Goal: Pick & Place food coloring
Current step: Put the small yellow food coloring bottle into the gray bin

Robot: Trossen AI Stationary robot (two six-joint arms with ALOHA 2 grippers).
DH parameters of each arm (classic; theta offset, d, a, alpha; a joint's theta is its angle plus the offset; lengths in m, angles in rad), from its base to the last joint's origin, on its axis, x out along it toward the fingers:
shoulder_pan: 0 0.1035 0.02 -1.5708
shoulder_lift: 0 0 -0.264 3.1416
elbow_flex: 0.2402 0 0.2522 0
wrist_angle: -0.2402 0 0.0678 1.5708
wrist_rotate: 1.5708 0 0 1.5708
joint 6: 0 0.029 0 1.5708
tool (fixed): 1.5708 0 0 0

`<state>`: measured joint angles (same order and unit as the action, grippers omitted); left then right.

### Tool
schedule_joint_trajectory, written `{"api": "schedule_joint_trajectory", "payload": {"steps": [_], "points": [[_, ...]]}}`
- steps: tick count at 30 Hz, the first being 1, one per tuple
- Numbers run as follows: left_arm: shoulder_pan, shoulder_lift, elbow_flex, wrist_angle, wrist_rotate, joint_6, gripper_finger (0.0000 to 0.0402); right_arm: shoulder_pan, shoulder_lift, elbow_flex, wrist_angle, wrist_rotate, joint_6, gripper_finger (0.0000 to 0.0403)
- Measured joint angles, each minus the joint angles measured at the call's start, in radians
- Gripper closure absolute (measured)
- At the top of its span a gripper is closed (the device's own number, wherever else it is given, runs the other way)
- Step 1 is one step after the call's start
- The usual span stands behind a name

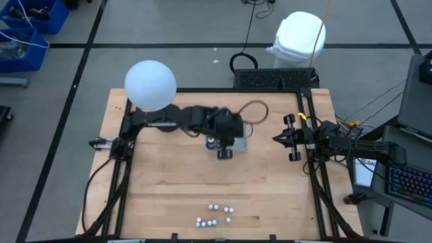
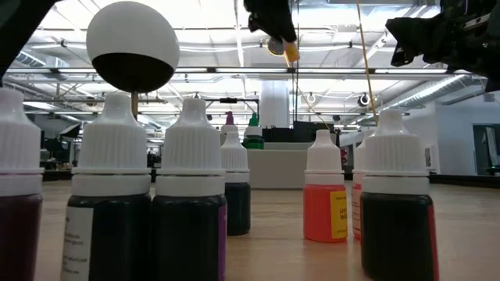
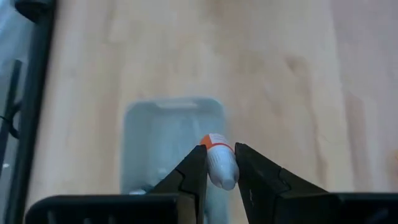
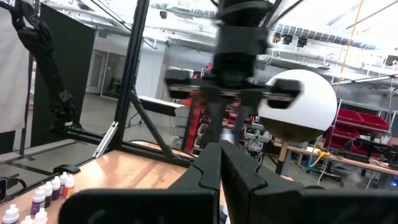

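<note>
The left tool (image 3: 221,163) is clenched on one orange food coloring bottle (image 3: 219,163) above the clear tray (image 3: 171,137). The right tool (image 4: 221,155), well apart from the tray, is fully closed and holds nothing.

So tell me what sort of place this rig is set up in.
Probably a robotics lab or workshop hall: a wooden table in a black frame, an open ceiling with strip lights, and red storage bins on shelving behind.
</note>
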<state>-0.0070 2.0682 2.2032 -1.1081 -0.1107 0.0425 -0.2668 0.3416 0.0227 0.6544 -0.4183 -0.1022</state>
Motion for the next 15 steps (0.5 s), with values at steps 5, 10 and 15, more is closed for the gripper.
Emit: {"api": "schedule_joint_trajectory", "payload": {"steps": [5, 10, 15], "points": [[0.069, 0.011, 0.000, 0.071, 0.012, 0.033, 0.0322, 0.000, 0.000, 0.000, 0.000, 0.001, -0.015, 0.0403], [0.116, 0.066, 0.000, 0.114, 0.013, 0.086, 0.0322, 0.000, 0.000, 0.000, 0.005, 0.002, -0.015, 0.0403], [0.147, 0.149, 0.000, 0.106, 0.013, 0.110, 0.0322, 0.000, 0.010, 0.000, 0.008, 0.002, -0.015, 0.0403]]}}
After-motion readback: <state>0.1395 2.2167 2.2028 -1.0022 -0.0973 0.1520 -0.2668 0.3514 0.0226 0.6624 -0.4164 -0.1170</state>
